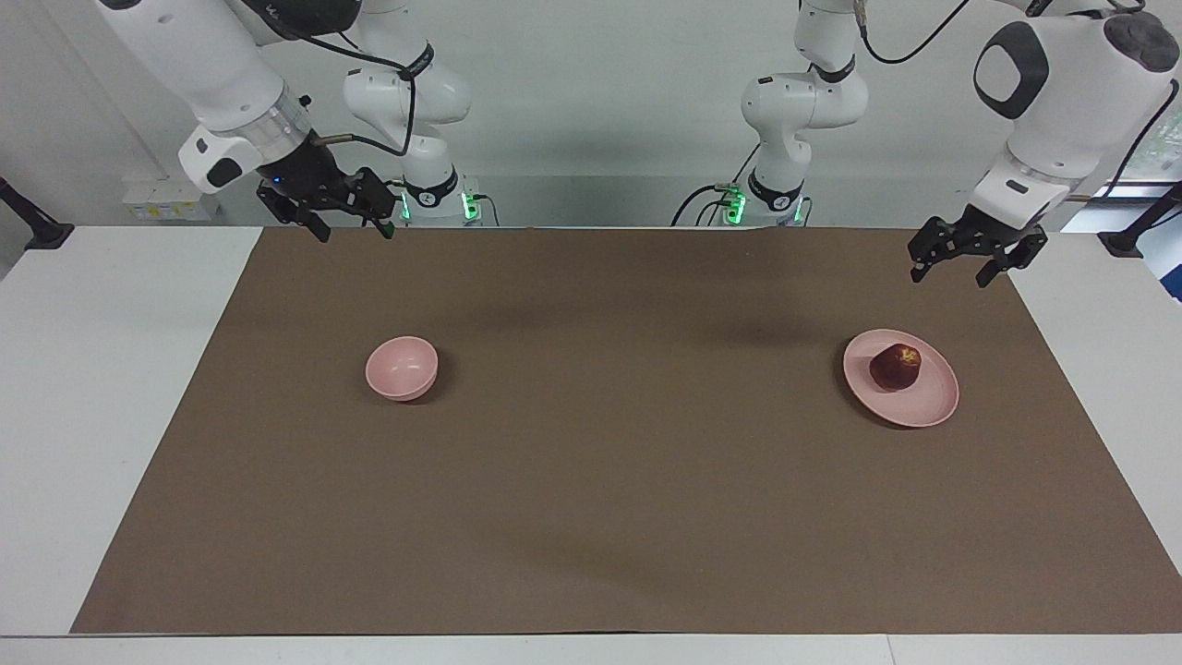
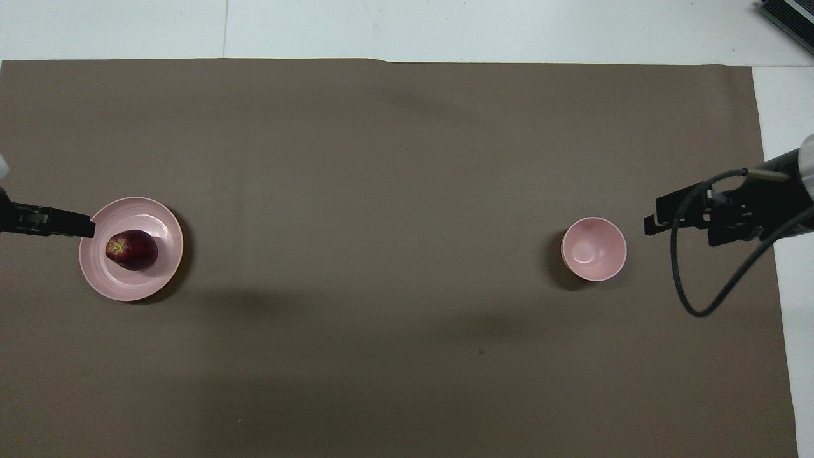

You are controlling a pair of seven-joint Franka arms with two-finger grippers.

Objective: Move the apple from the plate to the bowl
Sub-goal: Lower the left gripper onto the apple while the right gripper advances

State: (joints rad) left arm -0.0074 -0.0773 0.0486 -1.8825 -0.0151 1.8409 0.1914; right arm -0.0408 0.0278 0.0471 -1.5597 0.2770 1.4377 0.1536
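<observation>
Overhead view: apple (image 2: 132, 250) on plate (image 2: 166, 219); bowl (image 2: 594, 249) seemingly empty.

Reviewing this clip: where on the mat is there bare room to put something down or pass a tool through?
The brown mat is bare between the plate, which holds the apple, and the bowl, and along the edge farthest from the robots. It is tight only at the ends, where the open left tool and right tool hover.

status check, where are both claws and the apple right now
Left claw open, raised near the plate. Right claw open, up by the brown mat's edge. Apple on plate, bowl empty. Nothing in the way.
</observation>
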